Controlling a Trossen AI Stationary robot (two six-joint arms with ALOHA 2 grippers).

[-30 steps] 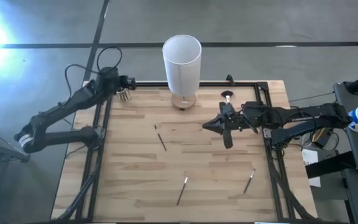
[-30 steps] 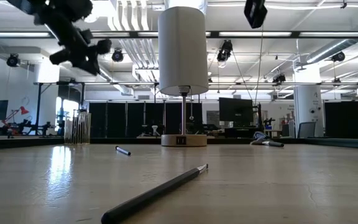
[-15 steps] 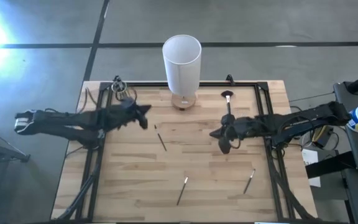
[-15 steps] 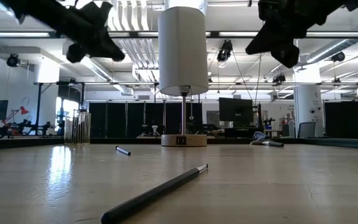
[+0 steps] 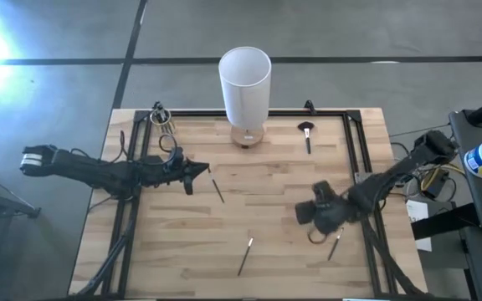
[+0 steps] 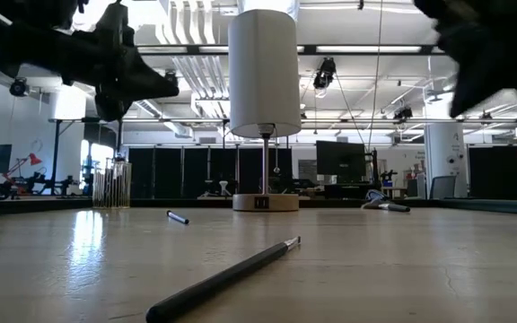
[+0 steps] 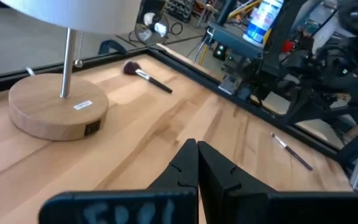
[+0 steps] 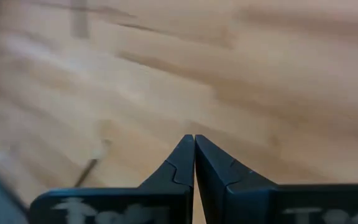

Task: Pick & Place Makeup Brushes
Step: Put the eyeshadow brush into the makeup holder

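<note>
Three thin dark brushes lie flat on the wooden table: one near the middle, one toward the near edge, one near-right. A brush with a fluffy dark head lies near the far edge. Several more stand in a small clear cup at the far-left corner. My left gripper is shut, above the table just left of the middle brush. My right gripper is shut, hovering left of the near-right brush.
A lamp with a tall white cylinder shade stands on a round wooden base at the far middle. A black metal frame runs along the table's sides. Bare wood lies between the brushes.
My left gripper has swung from the cup at the far-left corner toward the table's middle and down, ending beside the middle brush. My right gripper has moved from right of centre toward the near edge, turning as it went. The brushes have stayed put.
</note>
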